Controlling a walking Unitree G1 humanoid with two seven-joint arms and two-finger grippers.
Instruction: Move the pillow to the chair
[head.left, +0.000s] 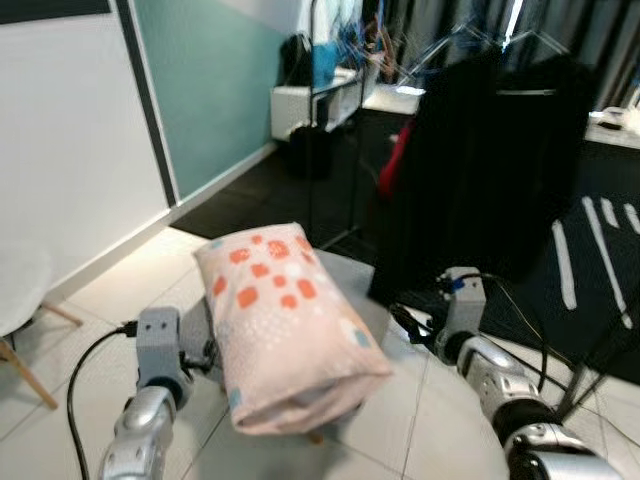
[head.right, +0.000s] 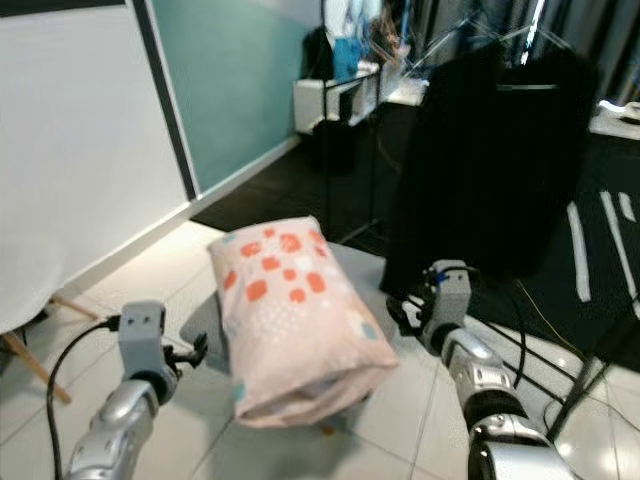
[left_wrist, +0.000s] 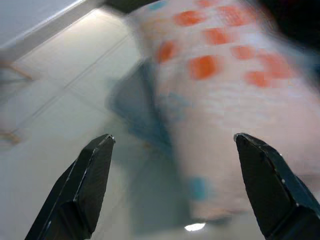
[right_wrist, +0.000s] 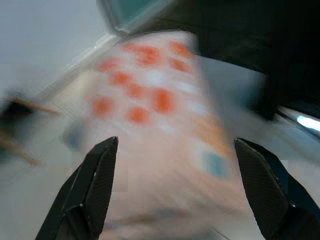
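Left wrist view shows the left gripper (left_wrist: 172, 185) spread wide; the right gripper (right_wrist: 177, 187) is too. Between both arms sits the pink pillow (head.left: 285, 330) on a grey seat (head.left: 345, 268). Farther back hangs a black coat (head.left: 480, 170).

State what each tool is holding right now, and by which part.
Nothing is held. Both the left tool and the right tool are open, one on each side of the pink rectangular fabric pillow with orange patches, not touching it.
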